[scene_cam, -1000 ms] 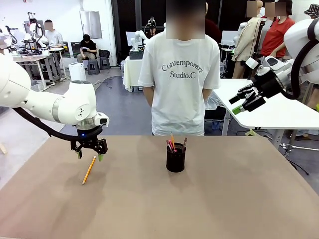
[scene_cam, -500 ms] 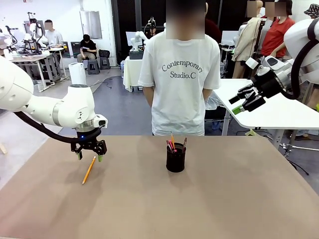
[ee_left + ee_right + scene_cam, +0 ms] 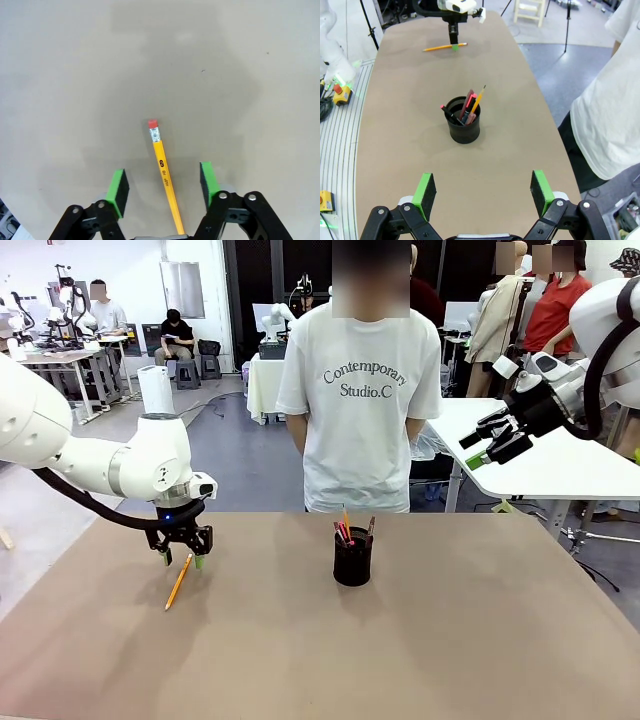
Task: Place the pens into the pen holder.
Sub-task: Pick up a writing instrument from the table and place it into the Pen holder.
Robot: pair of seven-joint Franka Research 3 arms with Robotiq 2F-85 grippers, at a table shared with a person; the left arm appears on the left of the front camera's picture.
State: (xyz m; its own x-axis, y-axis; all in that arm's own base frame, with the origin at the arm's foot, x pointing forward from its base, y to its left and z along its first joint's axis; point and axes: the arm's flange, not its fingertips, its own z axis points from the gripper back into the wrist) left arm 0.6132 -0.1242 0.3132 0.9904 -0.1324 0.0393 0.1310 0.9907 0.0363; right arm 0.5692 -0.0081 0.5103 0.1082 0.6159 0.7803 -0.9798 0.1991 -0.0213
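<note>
Looking across the table [image 3: 420, 640], I see my left gripper [image 3: 180, 559] low over a yellow pencil [image 3: 179, 581], with the pen holder [image 3: 352, 557] mid-table, pens [image 3: 345, 530] inside. At my left wrist, green fingers [image 3: 118, 185] straddle the pencil, spread, not touching. At my right wrist, my right gripper [image 3: 482, 195] hangs spread, empty, high and off to the right of the holder.

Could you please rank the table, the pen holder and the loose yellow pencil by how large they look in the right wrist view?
1. Table
2. Pen holder
3. Yellow pencil, farther from the camera, so its place is unsure.
</note>
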